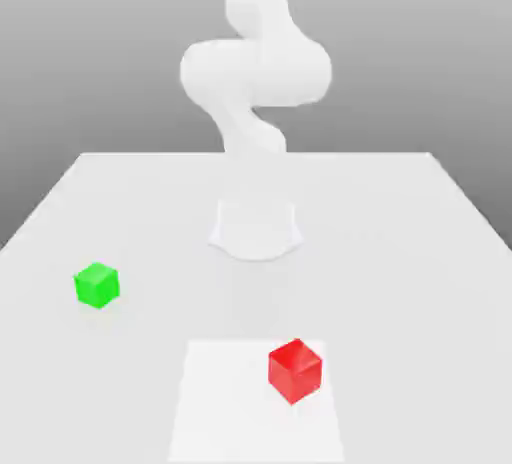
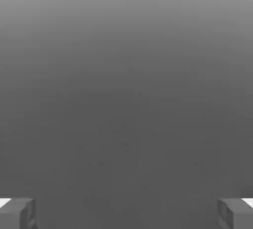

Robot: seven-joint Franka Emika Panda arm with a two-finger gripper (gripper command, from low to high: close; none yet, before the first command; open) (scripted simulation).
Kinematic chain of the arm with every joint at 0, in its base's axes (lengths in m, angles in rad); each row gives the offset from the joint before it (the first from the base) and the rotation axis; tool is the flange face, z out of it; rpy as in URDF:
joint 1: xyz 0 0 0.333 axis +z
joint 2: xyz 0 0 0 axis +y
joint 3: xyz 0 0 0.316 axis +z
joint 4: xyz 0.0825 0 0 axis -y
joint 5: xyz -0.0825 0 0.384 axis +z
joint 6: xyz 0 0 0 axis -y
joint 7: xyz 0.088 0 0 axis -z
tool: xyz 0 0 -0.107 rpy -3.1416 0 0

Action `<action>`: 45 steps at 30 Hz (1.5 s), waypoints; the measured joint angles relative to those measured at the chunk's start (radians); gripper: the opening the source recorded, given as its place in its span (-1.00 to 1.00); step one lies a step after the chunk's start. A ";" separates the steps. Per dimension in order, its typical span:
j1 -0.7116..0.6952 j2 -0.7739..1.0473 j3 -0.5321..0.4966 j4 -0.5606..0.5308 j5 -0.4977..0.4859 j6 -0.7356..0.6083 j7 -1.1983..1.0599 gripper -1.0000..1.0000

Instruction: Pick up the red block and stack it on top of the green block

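Two cubes sit well apart on my worktop (image 1: 400,212): the red block (image 1: 295,369) near the front edge, the green block (image 1: 97,285) toward the exterior view's left. My jaws are spread wide, empty. I judge red light, rigid, smooth; I'd pinch opposite flat faces.

Plain red block (image 1: 295,369), green block (image 1: 97,285), seemingly white table (image 1: 400,252)

Arm (image 1: 255,62): plain white, smooth rounded tubular segments with bulbous joints, on a white rounded base (image 1: 256,230). Gripper (image 2: 126,213): two grey blocky fingertips (image 2: 20,213) with white upper edges. No markings, cables or screws discernible.
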 joint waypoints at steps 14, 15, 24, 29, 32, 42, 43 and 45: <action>-0.233 0.464 0.274 -0.234 -0.165 0.238 0.664 0.00; -0.240 0.496 0.283 -0.250 -0.170 0.255 0.706 0.00; -0.222 0.726 0.323 -0.403 -0.032 0.421 0.953 0.00; -0.213 0.802 0.307 -0.401 -0.053 0.486 1.006 0.00; -0.197 0.852 0.278 -0.391 -0.113 0.526 1.051 0.00; -0.091 0.985 0.134 -0.375 -0.275 0.628 1.168 -1.00; -0.091 0.985 0.134 -0.375 -0.275 0.629 1.169 -1.00; -0.082 0.994 0.122 -0.374 -0.285 0.636 1.176 -1.00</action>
